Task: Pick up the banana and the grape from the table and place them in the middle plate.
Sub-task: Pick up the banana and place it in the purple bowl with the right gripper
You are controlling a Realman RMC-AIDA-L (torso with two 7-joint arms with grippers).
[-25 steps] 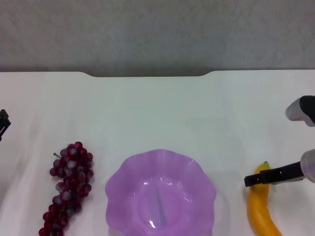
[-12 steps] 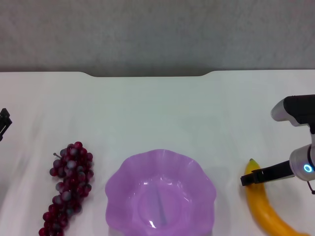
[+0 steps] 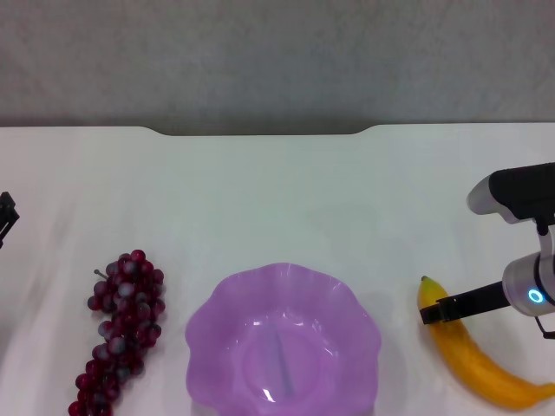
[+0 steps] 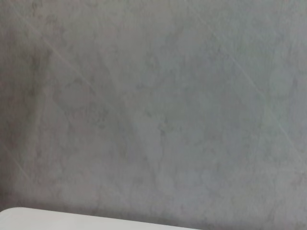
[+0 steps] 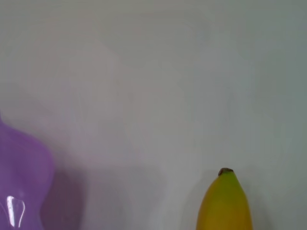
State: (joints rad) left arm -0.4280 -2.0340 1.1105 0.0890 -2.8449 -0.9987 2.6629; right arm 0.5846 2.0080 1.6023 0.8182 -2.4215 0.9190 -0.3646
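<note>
The broad white tabletop [image 3: 277, 199], notched at its far edge, meets a grey wall [image 3: 277, 61]. The right gripper [image 3: 434, 310] pinches the curved yellow banana [image 3: 473, 360]; the left gripper's state cannot be told.

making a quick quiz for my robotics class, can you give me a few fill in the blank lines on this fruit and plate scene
1. The purple plate holds ____ fruit.
2. The bunch of grapes lies on the robot's ____ side of the plate.
3. The right gripper is at the ____.
4. The fruit and plate sit on a ____ table.

Missing words: no; left; banana; white
</note>
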